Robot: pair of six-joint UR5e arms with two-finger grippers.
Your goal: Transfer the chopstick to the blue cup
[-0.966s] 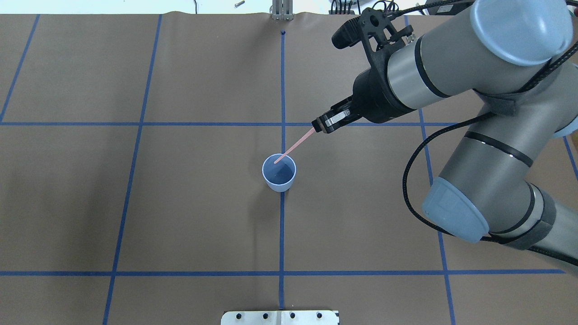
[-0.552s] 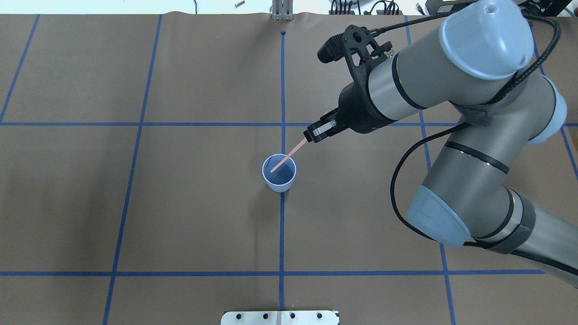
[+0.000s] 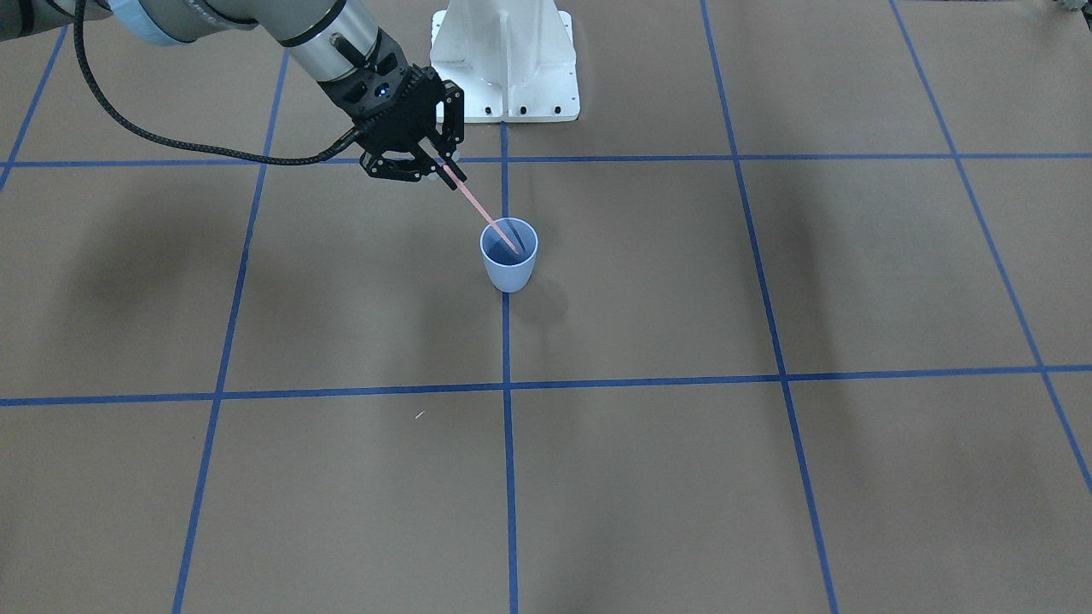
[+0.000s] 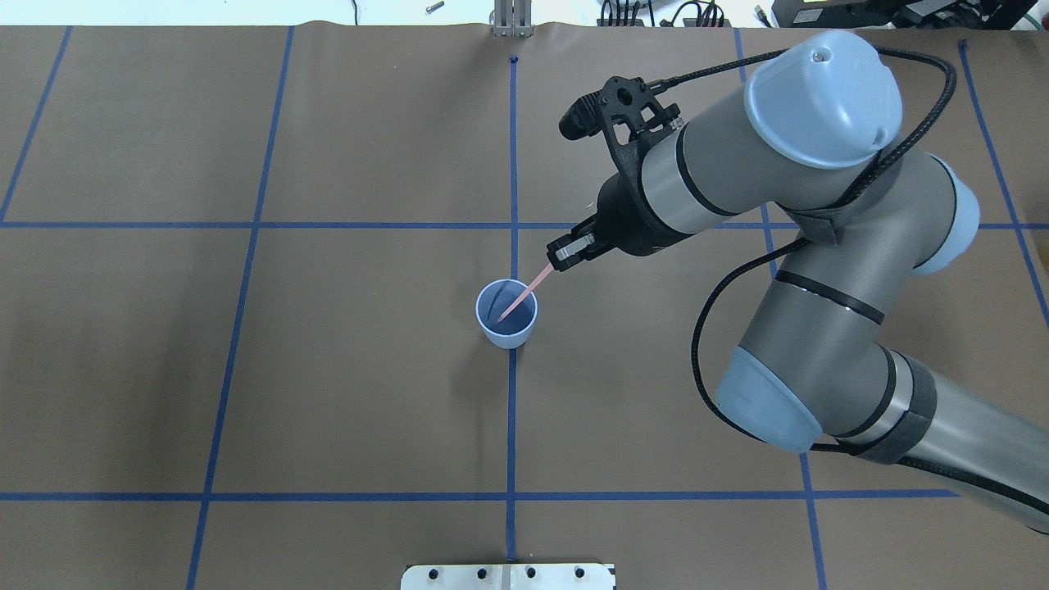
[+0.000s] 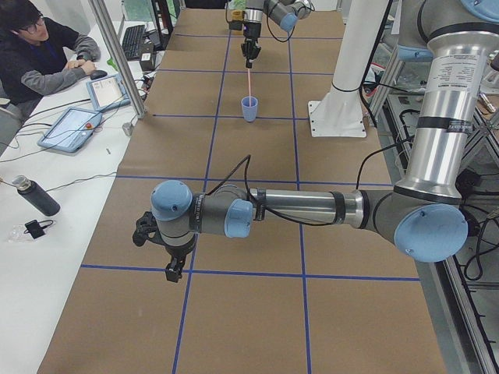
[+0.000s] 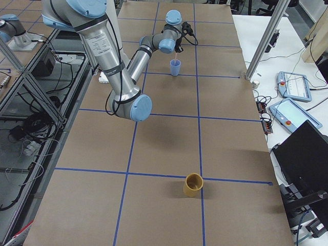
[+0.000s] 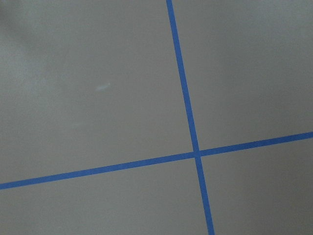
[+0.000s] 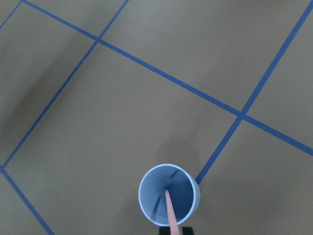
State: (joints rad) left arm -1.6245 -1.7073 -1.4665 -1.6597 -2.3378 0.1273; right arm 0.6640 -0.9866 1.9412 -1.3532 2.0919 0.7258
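Note:
The pale blue cup (image 4: 506, 334) stands upright on a blue tape line at the table's middle; it also shows in the front view (image 3: 509, 275) and the right wrist view (image 8: 143, 195). My right gripper (image 4: 561, 256) is shut on the upper end of the pink chopstick (image 4: 529, 288). The chopstick slants down to the left and its lower end is inside the cup (image 3: 479, 213). The gripper hangs above and beside the cup's rim. My left gripper (image 5: 173, 270) shows only in the exterior left view, low over the table and far from the cup; I cannot tell whether it is open or shut.
A tan cup (image 6: 193, 185) stands far off toward the table's right end. The white arm mount (image 3: 503, 60) is behind the blue cup. A metal plate (image 4: 508, 576) lies at the near edge. An operator (image 5: 39, 54) sits beside the table with tablets.
My right gripper has moved left and down toward the cup. The chopstick's lower end has gone from the rim deeper into the cup.

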